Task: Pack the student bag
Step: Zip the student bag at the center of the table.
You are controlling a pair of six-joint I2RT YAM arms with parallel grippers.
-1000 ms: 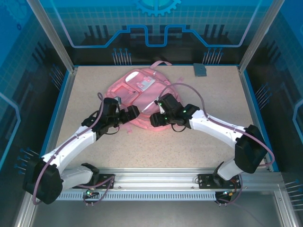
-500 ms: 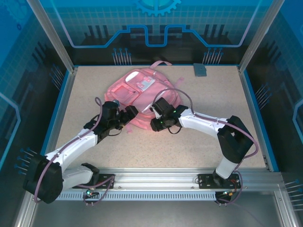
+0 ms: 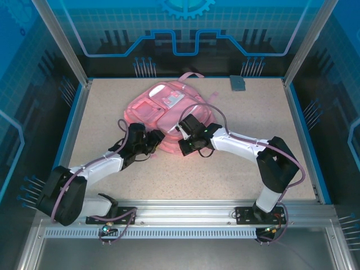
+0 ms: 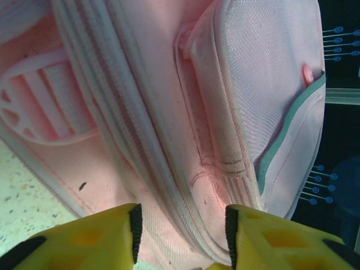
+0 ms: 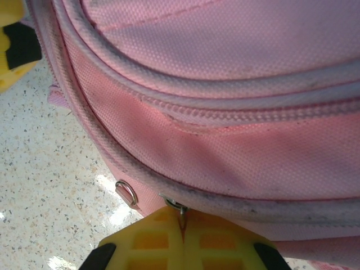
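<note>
Woven pink student bag [image 3: 160, 109], pale ribbed zip seams, on speckled surface [image 3: 236, 169]; left claw [image 4: 180, 222] apart astride its fabric. Right claw [image 5: 183, 239] clamped on its metal zip pull [image 5: 181, 214].

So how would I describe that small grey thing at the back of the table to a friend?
Start at the speckled beige tabletop and find the big soft pink fabric backpack near its middle. Look right of it, along the far edge: the small flat grey rectangular piece lies alone there, far smaller than the bag and touching nothing.
</note>
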